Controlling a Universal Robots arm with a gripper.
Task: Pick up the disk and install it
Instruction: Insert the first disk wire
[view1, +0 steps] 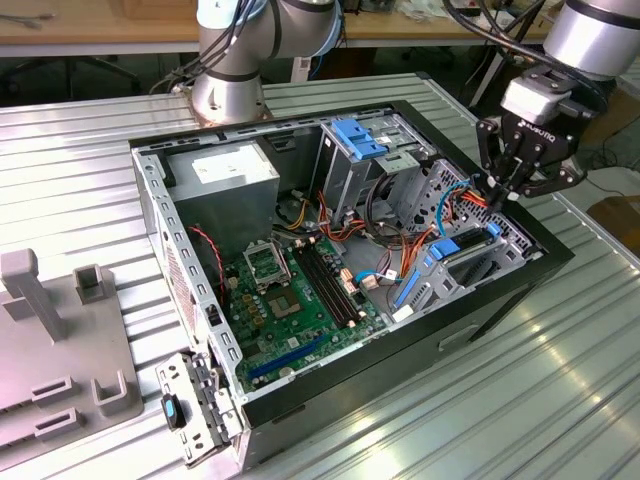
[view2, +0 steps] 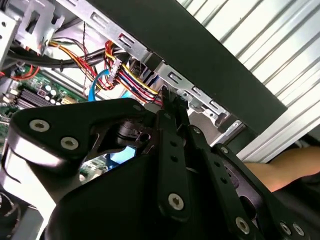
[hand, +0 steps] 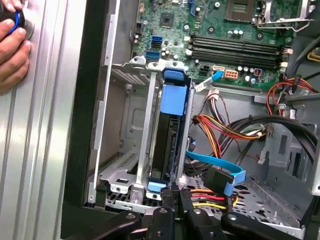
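Note:
The disk (hand: 167, 145) stands on edge inside the drive cage (hand: 125, 145) of the open computer case, its grey-black body framed by bright blue rails. In the exterior view the disk (view1: 468, 262) sits in the cage at the case's right end. My gripper (view1: 497, 193) hangs just above that corner of the case with its fingers together. In the first wrist view the gripper (hand: 167, 192) is right at the end of the disk, beside a black connector (hand: 192, 197) with red and yellow wires. The second wrist view shows the gripper (view2: 172, 100) against the coloured wire bundle (view2: 135, 80); I cannot tell whether it pinches anything.
The case's black rim (view1: 545, 245) runs close beside the gripper. A blue flat cable (hand: 215, 167) and thick black cables (hand: 260, 122) cross near the cage. A person's hand (hand: 10, 45) rests on the ribbed metal table. Grey fixtures (view1: 60, 330) stand on the exterior view's left.

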